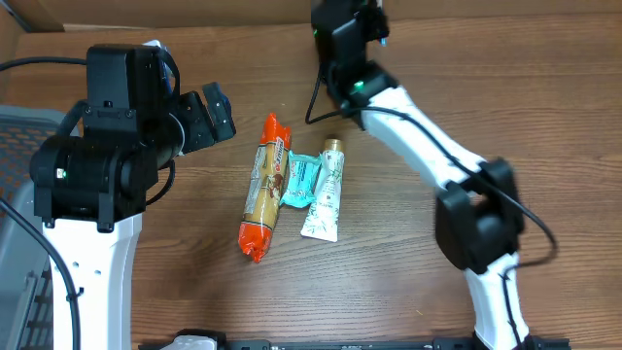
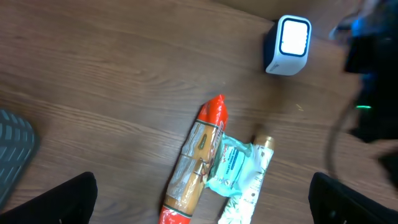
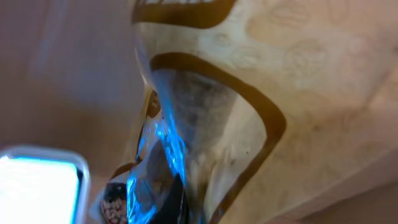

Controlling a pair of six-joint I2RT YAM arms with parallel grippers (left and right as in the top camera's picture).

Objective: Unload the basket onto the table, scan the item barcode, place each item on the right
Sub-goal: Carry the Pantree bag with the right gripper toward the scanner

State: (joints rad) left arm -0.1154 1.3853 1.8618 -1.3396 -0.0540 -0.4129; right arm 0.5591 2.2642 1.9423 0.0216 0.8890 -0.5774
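Observation:
My right gripper (image 3: pixel 186 202) is shut on a tan packet (image 3: pixel 280 81) with brown lines, which fills the right wrist view. Blue light glints on the packet's clear part. The scanner (image 3: pixel 38 186) glows white at the lower left, close beside the packet. The left wrist view shows the same scanner (image 2: pixel 287 45) as a small box with a lit face on the far side of the table. My left gripper (image 1: pixel 216 115) hangs open and empty above the table, left of a long orange-red pack (image 1: pixel 262 190), a teal packet (image 1: pixel 302 181) and a white tube (image 1: pixel 325 194).
The right arm (image 1: pixel 428 146) stretches from the front right to the back centre, covering the scanner in the overhead view. A grey basket (image 1: pixel 15 204) sits at the left edge. A cardboard wall (image 1: pixel 194 12) runs along the back.

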